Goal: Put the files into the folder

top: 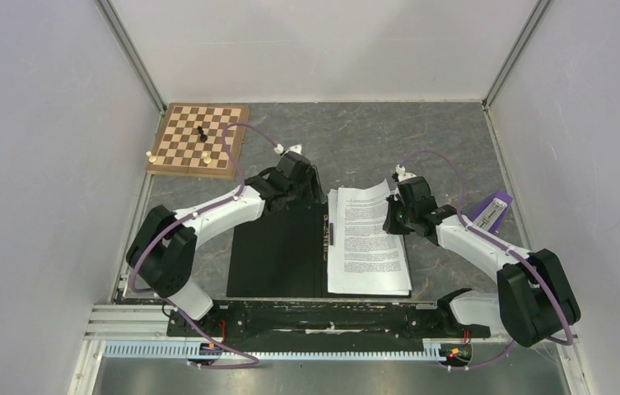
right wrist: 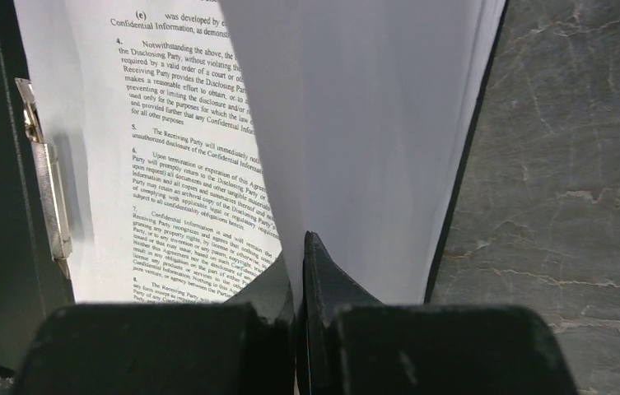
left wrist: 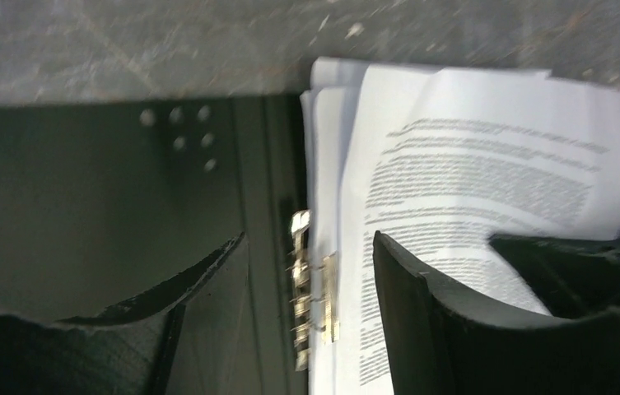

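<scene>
The folder [top: 277, 251] lies open and flat, black inner faces up, its spine clip [left wrist: 314, 288] between the two halves. The files [top: 368, 243], white sheets with small black print, lie stacked on its right half. My left gripper [top: 310, 192] hovers over the folder's far edge near the spine. In the left wrist view it [left wrist: 306, 255] stands open, its fingers [left wrist: 421, 313] straddling the clip and the sheets' left edge, holding nothing. My right gripper [right wrist: 302, 247] is shut on the edge of the top sheet [right wrist: 356, 123], which curls up off the printed sheet [right wrist: 183, 148] beneath.
A wooden chessboard [top: 199, 140] with a few pieces sits at the far left corner. A purple object [top: 491, 210] lies right of the folder, behind my right arm. White walls close in the grey table [top: 372, 140] on three sides; a metal rail [top: 290, 350] runs along the front.
</scene>
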Motion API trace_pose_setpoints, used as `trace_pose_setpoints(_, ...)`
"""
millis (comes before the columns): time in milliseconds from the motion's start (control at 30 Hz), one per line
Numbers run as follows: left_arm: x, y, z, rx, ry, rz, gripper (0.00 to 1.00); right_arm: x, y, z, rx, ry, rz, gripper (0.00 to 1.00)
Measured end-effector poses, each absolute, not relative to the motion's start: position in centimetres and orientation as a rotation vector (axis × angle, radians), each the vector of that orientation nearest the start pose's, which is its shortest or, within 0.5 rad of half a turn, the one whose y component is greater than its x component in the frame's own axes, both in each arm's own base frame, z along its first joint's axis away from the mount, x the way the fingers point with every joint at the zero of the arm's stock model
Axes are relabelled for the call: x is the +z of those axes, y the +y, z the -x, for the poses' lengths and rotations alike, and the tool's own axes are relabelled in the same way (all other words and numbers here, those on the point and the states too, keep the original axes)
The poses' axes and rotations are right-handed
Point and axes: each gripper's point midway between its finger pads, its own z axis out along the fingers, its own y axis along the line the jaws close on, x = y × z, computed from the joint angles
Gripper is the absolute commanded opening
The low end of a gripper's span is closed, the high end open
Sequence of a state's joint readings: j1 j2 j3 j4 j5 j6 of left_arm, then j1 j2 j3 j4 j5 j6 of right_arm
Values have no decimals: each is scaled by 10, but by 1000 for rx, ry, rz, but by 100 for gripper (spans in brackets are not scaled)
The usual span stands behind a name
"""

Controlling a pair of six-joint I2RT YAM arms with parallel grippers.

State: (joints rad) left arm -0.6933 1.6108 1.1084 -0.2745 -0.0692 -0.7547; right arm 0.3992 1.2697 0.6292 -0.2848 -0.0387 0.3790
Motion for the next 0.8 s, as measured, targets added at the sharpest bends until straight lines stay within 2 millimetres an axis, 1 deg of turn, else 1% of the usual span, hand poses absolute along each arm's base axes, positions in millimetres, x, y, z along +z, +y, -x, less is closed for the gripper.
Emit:
trace_pose_setpoints(100,89,-276,-305,-567,2495,111,62,45,140,-259,409,2535,47,0)
trace_pose_setpoints(200,73,-269,-294,-547,2539,109,61,47,146,-261,451,2527,51,0)
trace_pose_setpoints(267,66,-266,-289,-541,2558,110,61,48,149,-262,470,2519,53,0)
trace_pose_setpoints(367,64,-266,-287,-544,2565,114,60,47,151,-261,488,2516,52,0)
trace_pose_setpoints(733,67,-272,-288,-591,2556,128,59,39,154,-251,513,2543,51,0)
trace_pose_setpoints(800,66,-273,-287,-595,2558,131,59,39,155,-250,513,2543,58,4)
